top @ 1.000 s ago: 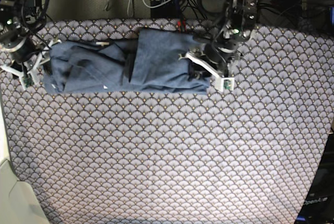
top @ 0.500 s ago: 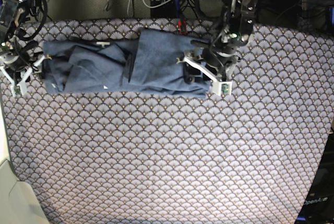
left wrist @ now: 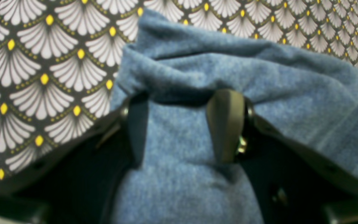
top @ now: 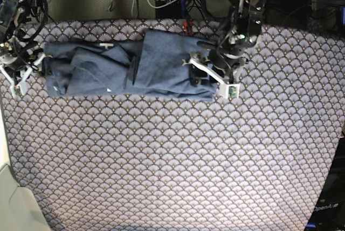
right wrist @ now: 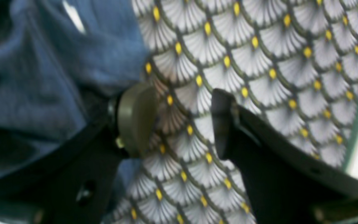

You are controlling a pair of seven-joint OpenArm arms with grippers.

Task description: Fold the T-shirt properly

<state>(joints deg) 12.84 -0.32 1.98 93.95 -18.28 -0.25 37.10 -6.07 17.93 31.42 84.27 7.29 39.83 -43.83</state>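
Showing no readable lettering, T-shirt (top: 124, 69)

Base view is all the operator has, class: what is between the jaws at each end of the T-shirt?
Operator: What is between the left jaws?
Observer: The left gripper is open, with blue T-shirt cloth lying between the jaws.
Operator: And the right?
Observer: The right gripper is open over bare tablecloth; the shirt lies just beside one jaw.
Operator: Any print visible?
Observer: Only a small white mark shows on the cloth, too blurred to read.
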